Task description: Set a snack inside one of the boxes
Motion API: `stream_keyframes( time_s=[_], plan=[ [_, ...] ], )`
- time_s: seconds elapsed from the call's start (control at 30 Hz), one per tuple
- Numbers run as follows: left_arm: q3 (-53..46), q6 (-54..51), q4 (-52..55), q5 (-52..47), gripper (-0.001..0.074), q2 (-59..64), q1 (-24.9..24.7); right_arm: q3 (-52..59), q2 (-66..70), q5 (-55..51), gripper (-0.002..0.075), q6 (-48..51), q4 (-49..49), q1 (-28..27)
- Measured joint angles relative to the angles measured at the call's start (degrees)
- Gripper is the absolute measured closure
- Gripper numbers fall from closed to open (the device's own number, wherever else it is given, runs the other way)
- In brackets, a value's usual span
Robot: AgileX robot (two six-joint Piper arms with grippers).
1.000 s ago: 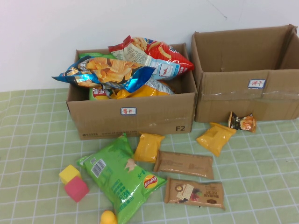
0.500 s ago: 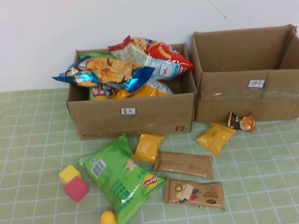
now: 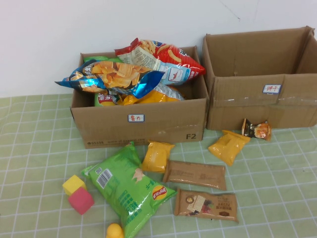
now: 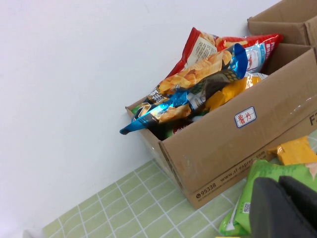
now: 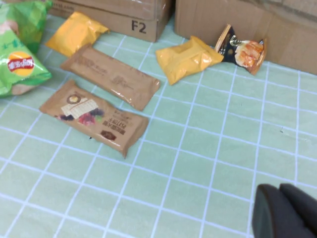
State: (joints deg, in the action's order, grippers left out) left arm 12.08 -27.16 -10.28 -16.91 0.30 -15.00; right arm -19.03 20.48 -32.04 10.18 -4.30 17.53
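The left cardboard box [image 3: 148, 124] is piled with chip bags; it also shows in the left wrist view [image 4: 233, 144]. The right box [image 3: 237, 96] is open, its inside hidden. On the cloth lie a green chip bag [image 3: 129, 191], two yellow packets [image 3: 157, 156] [image 3: 229, 146], two brown bars [image 3: 194, 174] [image 3: 206, 205] and a small dark packet [image 3: 256, 130]. Neither gripper shows in the high view. My left gripper [image 4: 279, 182] is shut and empty short of the green bag [image 4: 262, 171]. My right gripper [image 5: 280, 191] is shut and empty above bare cloth, short of the bars [image 5: 94, 121].
A yellow cube [image 3: 73, 185], a pink cube [image 3: 80, 201] and a yellow ball [image 3: 115, 231] lie at the front left. A white wall stands behind the boxes. The green checked cloth [image 3: 277, 183] covers the table.
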Motion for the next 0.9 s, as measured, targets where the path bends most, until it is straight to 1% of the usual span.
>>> stream_keyframes(
  time_s=[0.13,0.23,0.5,0.73,0.8,0.9],
  plan=[
    [0.0,0.1,-0.1,0.0,0.0737,0.0,0.0,5.3,-1.9,4.9,0.0727,0.0,-0.2,0.0],
    [-0.1,0.5,-0.2,-0.3,0.0738,0.0,0.0,7.2,-1.9,5.3,0.0728,0.0,-0.3,0.0],
    [-0.1,0.8,-0.4,-3.2,0.0737,0.0,0.0,7.9,-1.9,4.3,0.0728,0.0,-0.4,0.0],
    [-0.3,0.8,-0.4,-3.3,0.0737,0.0,0.0,7.9,-1.9,3.9,0.0728,0.0,-0.4,0.0],
    [-1.9,0.8,-0.4,-1.1,0.0737,-0.5,0.0,7.9,-1.9,3.9,0.0728,0.0,-0.4,0.0],
    [-5.9,0.9,-0.4,6.1,0.0737,-1.0,1.2,8.0,-1.9,3.9,0.0728,0.0,-0.5,0.0]
  ],
)
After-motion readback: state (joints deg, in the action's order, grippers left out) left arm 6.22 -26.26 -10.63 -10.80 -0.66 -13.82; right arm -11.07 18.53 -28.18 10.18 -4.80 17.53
